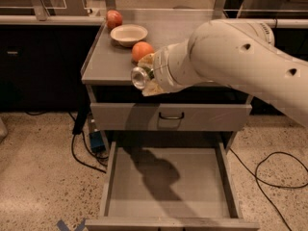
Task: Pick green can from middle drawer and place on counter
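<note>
My gripper (146,76) is at the end of the big white arm (231,57), a little above the level of the counter top. It is shut on the green can (139,77), which lies sideways with its silver end facing the camera; the green body is mostly hidden by the fingers. The can hangs over the counter's (108,57) front edge, just in front of an orange fruit (142,50). The middle drawer (168,186) is pulled open below, and its grey floor shows only the arm's shadow.
A white bowl (128,34) and a red apple (114,19) sit at the back left of the counter. A closed drawer front with a black handle (171,115) is under the counter. Black cables (269,172) lie on the speckled floor on both sides.
</note>
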